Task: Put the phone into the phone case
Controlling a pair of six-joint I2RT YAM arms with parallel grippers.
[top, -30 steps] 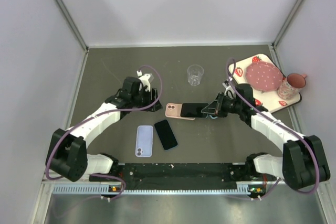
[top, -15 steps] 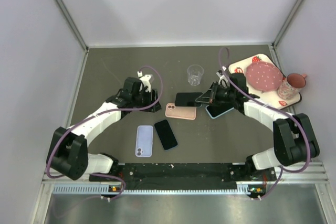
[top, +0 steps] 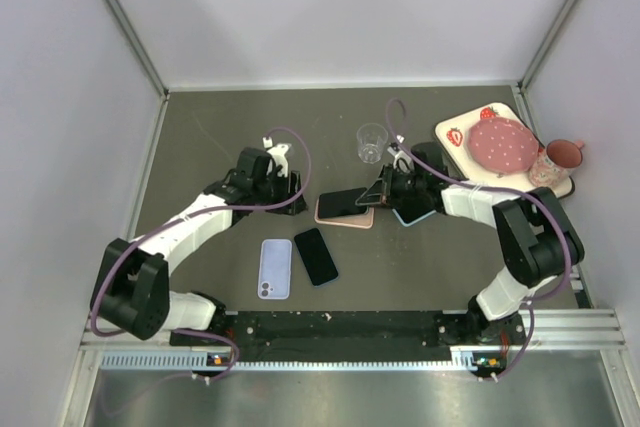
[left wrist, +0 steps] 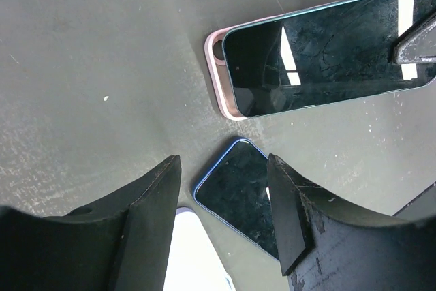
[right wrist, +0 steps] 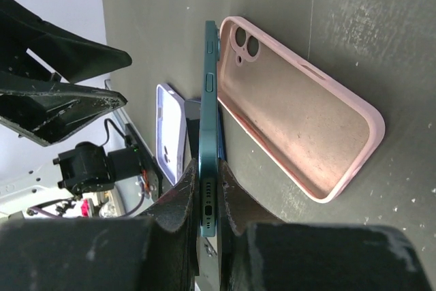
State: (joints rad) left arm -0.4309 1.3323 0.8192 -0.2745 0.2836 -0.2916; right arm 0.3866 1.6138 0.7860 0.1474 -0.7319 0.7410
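My right gripper (top: 384, 191) is shut on the bottom end of a teal phone (top: 346, 199) and holds it nearly flat, screen up, just above the open pink phone case (top: 340, 215). In the right wrist view the phone (right wrist: 211, 120) is seen edge-on between my fingers (right wrist: 184, 199), beside the empty pink case (right wrist: 300, 120) and apart from it. The left wrist view shows the phone's dark screen (left wrist: 320, 52) overlapping the pink case (left wrist: 216, 76). My left gripper (top: 290, 197) is open and empty, left of the case.
A black phone (top: 316, 255) and a lilac phone (top: 275, 268) case lie in front of the case. A phone with a light blue edge (top: 415, 213) lies under my right arm. A clear cup (top: 372, 142) stands behind; a tray (top: 455, 132) with a plate and pink cup is at right.
My right gripper has lowered the teal phone and swung it back and to the left over the pink case. The left arm has barely moved.
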